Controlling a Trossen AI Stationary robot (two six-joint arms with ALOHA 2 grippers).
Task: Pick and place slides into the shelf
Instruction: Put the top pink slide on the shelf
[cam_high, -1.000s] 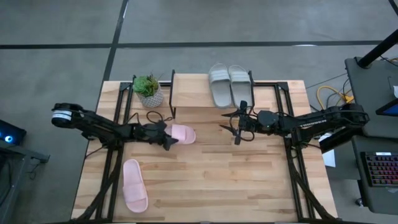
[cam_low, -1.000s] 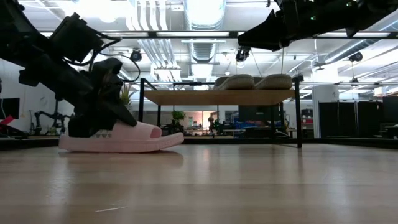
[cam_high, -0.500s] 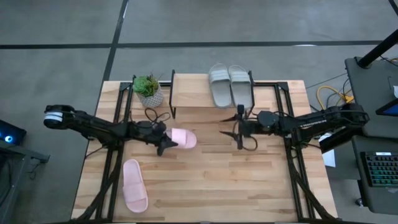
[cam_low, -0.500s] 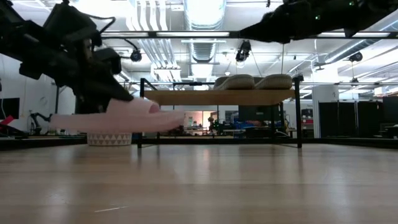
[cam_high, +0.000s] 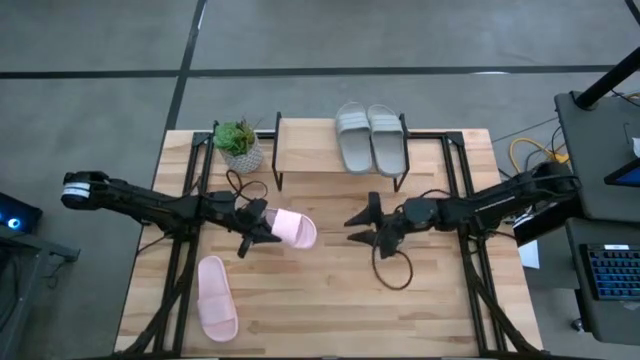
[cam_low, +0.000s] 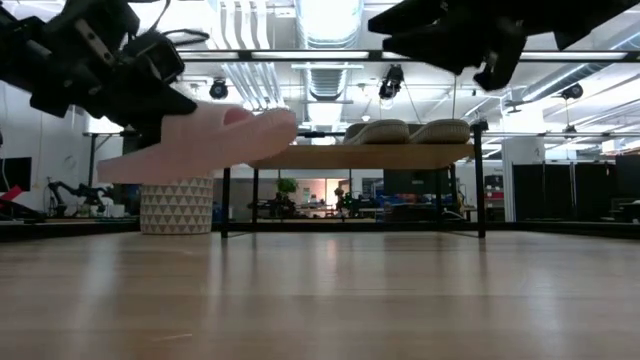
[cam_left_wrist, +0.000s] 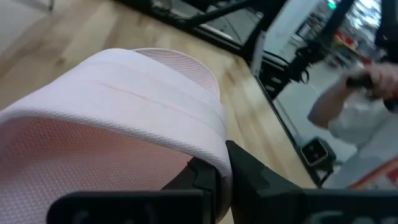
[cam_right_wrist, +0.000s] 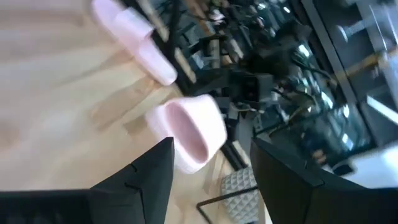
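Right now, as seen from beside the desk (cam_high: 400, 310):
Left end effector (cam_high: 256, 228): clamped on the strap end of one pink slide (cam_high: 292, 228), carrying it clear of the desk surface; in the low view the slide (cam_low: 200, 150) hangs tilted, toe raised, in the air.
Right end effector (cam_high: 362, 228): fingers spread apart, gripping nothing, held above the desk and facing the carried pink slide, which sits a short way off from its fingertips (cam_right_wrist: 149, 180).
Second pink slide (cam_high: 216, 298): flat on the desk, near the left end effector on the side away from the shelf.
Shelf (cam_high: 305, 150): beyond both end effectors, at the far edge of the desk.
Grey-green slides (cam_high: 370, 136): side by side on the shelf top, just past the right end effector.
Potted plant (cam_high: 238, 145): beside the shelf, beyond the left end effector.
Cable loop (cam_high: 392, 270): hanging in the air close by the right end effector, part of that arm.
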